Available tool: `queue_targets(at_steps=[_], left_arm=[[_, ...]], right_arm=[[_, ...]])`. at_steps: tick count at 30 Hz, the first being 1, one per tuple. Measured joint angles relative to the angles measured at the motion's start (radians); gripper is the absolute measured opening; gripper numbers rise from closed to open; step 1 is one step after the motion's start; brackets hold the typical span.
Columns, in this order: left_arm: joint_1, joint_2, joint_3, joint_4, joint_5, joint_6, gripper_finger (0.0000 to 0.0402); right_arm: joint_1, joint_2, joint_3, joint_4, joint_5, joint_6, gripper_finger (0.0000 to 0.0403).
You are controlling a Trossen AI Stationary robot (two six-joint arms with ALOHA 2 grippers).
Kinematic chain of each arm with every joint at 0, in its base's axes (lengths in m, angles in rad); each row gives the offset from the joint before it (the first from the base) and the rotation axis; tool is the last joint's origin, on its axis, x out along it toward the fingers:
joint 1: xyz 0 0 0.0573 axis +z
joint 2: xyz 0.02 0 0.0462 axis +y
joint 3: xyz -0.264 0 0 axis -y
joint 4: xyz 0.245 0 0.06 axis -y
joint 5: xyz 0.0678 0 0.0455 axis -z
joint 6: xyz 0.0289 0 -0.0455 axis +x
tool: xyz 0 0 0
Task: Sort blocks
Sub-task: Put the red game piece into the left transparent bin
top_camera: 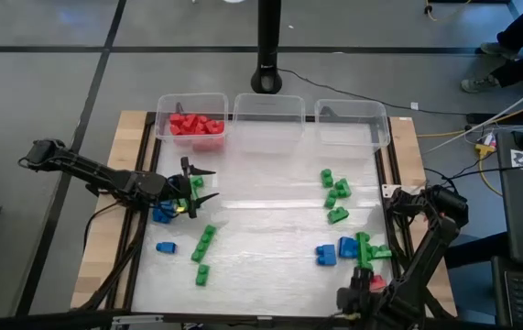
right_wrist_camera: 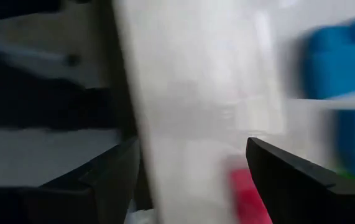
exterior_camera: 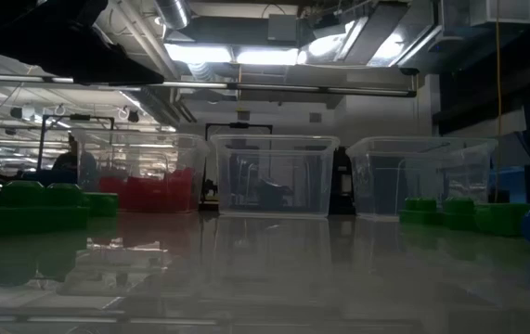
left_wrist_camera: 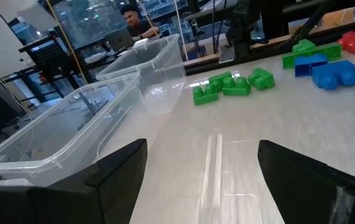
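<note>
Two robot arms are sorting toy blocks on a pale counter (top_camera: 270, 220), with three clear bins (top_camera: 266, 111) lining its far edge; only the bin at the far left corner (top_camera: 190, 112) is holding red blocks (top_camera: 196, 125). The left gripper (top_camera: 194, 186) is hovering near the left edge, fingers (left_wrist_camera: 116, 169) standing open and empty, pointing across the counter. A green block (top_camera: 204, 244) is lying just toward the near edge from it, its long axis running diagonally, with a blue block (top_camera: 166, 247) beside. The right gripper (right_wrist_camera: 189, 180) is moving low at the near right corner, fingers open and empty, close to a blue block (top_camera: 337, 249) and a red block (top_camera: 376, 283). The left arm looks nearer the green one.
</note>
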Motion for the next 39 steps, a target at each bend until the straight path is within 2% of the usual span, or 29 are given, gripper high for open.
queue_targets(at_steps=[2,5,12,15,21,25,31,35,39], left_arm=[[0.000,0.000,0.000,0.002,0.000,0.000,0.0296],[0.000,0.000,0.000,0.002,0.000,-0.004,0.0296],[0.000,0.000,0.000,0.001,0.000,-0.003,0.0296],[0.000,0.000,0.000,0.001,0.000,-0.002,0.0296],[0.000,0.000,0.000,0.001,0.000,-0.003,0.0296],[0.000,0.000,0.000,0.001,0.000,-0.003,0.0296],[0.000,0.000,0.000,0.001,0.000,-0.013,0.0296],[0.000,0.000,0.000,0.001,0.000,-0.012,0.0296],[0.000,0.000,0.000,0.001,0.000,-0.012,0.0296]], right_arm=[[0.000,0.000,0.000,-0.075,0.017,0.027,0.0291],[0.000,0.004,-0.001,-0.152,-0.047,0.038,0.0291],[0.000,0.005,-0.001,-0.167,-0.079,0.014,0.0292],[0.000,0.010,-0.001,-0.169,-0.106,-0.052,0.0291],[0.000,0.010,-0.074,-0.122,-0.127,-0.087,0.0291],[0.000,0.010,-0.150,-0.079,-0.181,-0.087,0.0291],[0.000,0.010,-0.240,0.071,-0.244,-0.117,0.0291],[0.000,0.010,-0.272,0.079,-0.251,-0.114,0.0291],[0.000,0.010,-0.282,0.084,-0.237,-0.115,0.0266]])
